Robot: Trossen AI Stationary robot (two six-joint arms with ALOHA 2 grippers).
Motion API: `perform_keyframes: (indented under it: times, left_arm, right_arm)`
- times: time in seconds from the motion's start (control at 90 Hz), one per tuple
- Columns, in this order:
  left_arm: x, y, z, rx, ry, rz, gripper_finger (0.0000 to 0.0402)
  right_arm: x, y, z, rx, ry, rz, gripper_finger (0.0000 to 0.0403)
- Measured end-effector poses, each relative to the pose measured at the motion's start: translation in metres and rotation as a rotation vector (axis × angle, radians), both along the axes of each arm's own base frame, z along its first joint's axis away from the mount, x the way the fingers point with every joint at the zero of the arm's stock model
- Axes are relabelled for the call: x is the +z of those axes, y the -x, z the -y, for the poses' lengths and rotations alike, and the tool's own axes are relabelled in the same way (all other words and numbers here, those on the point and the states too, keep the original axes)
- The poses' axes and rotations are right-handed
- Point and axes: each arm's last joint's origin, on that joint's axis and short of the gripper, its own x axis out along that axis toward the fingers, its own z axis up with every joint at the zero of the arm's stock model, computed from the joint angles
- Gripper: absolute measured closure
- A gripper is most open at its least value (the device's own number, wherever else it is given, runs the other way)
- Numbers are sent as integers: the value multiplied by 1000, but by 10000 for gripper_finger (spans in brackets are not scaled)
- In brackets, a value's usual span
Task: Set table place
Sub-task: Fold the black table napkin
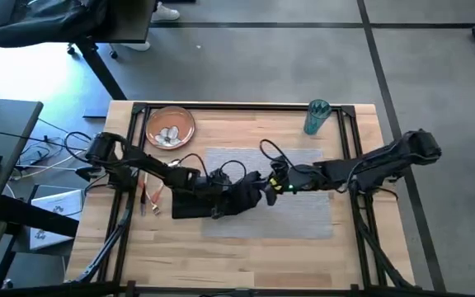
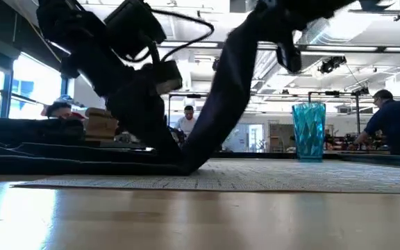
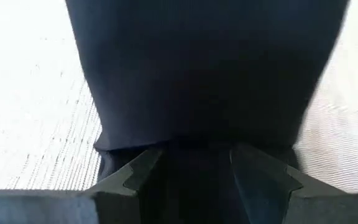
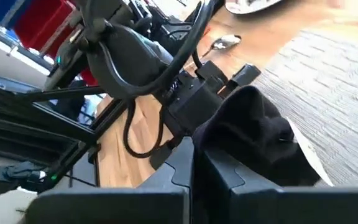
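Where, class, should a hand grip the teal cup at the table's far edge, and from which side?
Grip the teal cup around its mid-wall, coming in level from the placemat side. It stands upright and tall, clear of other things, so its sides are free.

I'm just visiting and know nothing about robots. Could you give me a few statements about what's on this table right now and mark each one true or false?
1. Both hands are working on the black napkin. True: the left hand and right hand meet over it, at the left edge of the grey placemat.
2. The teal cup stands on the placemat. False: it stands on bare wood near the table's far edge.
3. The plate sits in the middle of the placemat. False: it is off the mat, at the far left corner.
4. The cutlery lies on the wood left of the napkin. True.
5. The cup has tipped over. False: it is upright.
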Motion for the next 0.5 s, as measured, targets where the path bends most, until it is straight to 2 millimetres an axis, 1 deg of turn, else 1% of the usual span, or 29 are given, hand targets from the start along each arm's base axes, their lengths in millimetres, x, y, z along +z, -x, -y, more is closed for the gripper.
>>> perform_keyframes:
  times: [0.067, 0.167, 0.289, 0.378, 0.5]
  left_arm:
    - [13, 8, 3, -10, 3, -22, 245]
    - [32, 26, 9, -9, 5, -75, 245]
    - [50, 49, 18, 5, -19, -130, 245]
    - [57, 62, 26, 5, -42, -158, 245]
    - [57, 76, 35, 19, -91, -208, 245]
  right_arm:
    - [5, -5, -1, 1, 19, -2, 403]
    - [10, -12, 0, -1, 22, 9, 403]
    - [7, -21, -1, -6, 25, -4, 403]
    - [1, -30, -1, -2, 24, -23, 403]
    - [-9, -47, -2, 4, 8, -32, 403]
